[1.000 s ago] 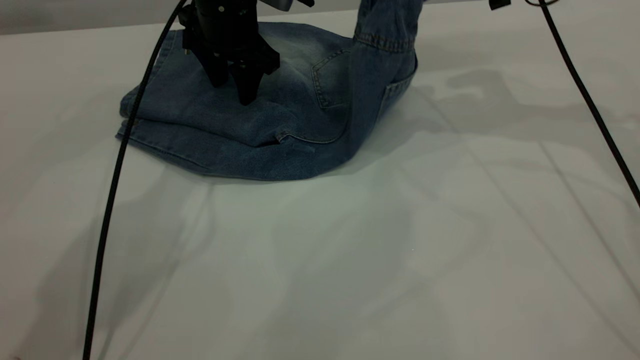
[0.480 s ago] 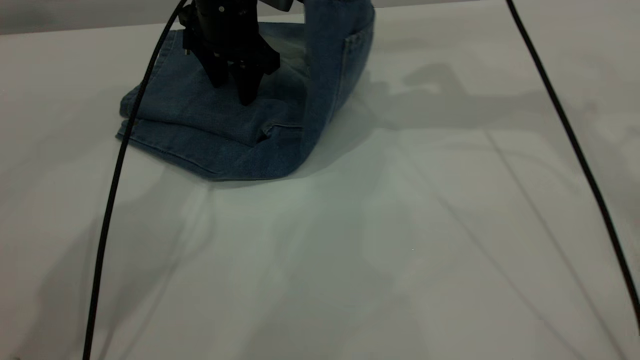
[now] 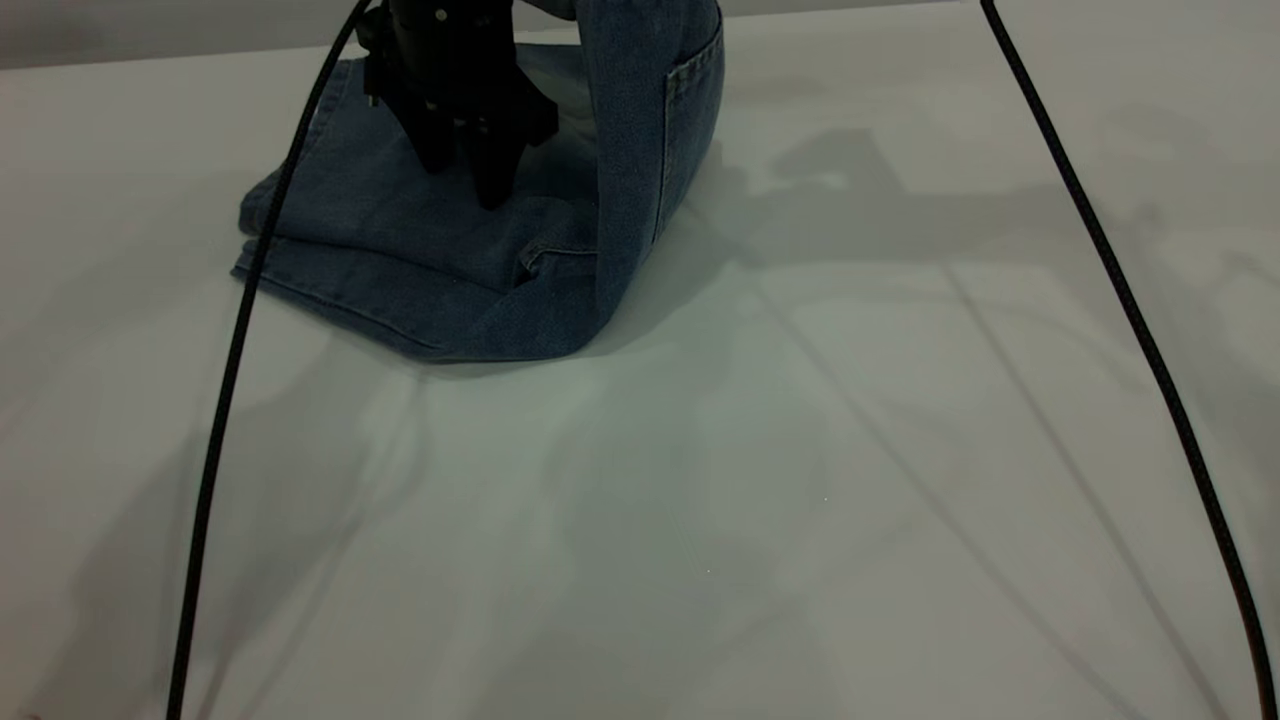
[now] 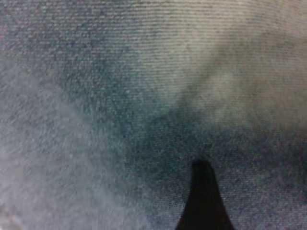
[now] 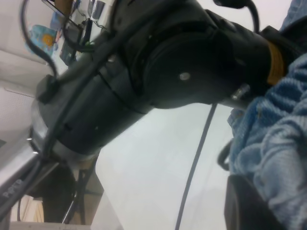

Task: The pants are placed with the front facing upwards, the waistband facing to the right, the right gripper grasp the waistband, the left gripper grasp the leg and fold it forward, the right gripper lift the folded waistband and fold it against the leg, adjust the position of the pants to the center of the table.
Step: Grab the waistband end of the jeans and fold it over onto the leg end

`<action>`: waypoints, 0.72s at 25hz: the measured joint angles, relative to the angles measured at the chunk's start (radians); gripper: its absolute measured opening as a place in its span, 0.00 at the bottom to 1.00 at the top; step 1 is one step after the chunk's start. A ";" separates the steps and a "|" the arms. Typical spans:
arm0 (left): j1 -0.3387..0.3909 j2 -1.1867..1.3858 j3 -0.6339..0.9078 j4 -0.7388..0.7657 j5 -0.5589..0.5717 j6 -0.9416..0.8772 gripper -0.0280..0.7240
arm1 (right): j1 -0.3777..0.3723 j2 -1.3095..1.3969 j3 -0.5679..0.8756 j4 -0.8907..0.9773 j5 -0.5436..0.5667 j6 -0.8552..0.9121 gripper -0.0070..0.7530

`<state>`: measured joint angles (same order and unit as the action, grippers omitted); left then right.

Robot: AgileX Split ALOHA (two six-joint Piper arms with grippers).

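The blue denim pants (image 3: 420,250) lie folded at the far left of the white table (image 3: 700,500). Their right part, with a square pocket (image 3: 688,120), is lifted upright and runs out of the top of the exterior view. The left gripper (image 3: 468,180) points down on the flat folded legs, open, tips at the cloth; its wrist view shows one black fingertip (image 4: 201,191) against denim (image 4: 120,96). The right gripper (image 5: 268,191) is outside the exterior view; in its own wrist view it is shut on the gathered waistband (image 5: 283,153), held in the air.
Two black cables hang across the exterior view, one at left (image 3: 230,380) and one at right (image 3: 1130,300). The left arm's black body (image 5: 158,72) fills much of the right wrist view, close to the raised cloth. Bare table spreads in front and to the right.
The raised waistband end has swung left, over toward the folded legs, and the right cable moved left with it. The left gripper has stayed where it was.
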<state>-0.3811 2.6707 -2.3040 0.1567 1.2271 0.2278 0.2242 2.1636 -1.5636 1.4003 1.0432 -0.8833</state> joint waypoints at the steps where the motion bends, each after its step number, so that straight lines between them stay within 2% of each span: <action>1: 0.000 -0.010 0.000 0.003 0.004 0.000 0.65 | 0.000 0.000 0.000 0.000 0.000 0.001 0.15; 10: 0.001 -0.080 0.000 0.040 -0.001 0.001 0.65 | -0.003 0.000 0.000 0.002 -0.005 0.007 0.15; 18: 0.001 -0.171 -0.001 0.224 -0.004 0.008 0.65 | -0.004 0.000 0.000 -0.003 -0.006 0.007 0.15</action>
<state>-0.3801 2.4997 -2.3049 0.3802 1.2226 0.2355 0.2199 2.1636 -1.5636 1.3972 1.0375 -0.8765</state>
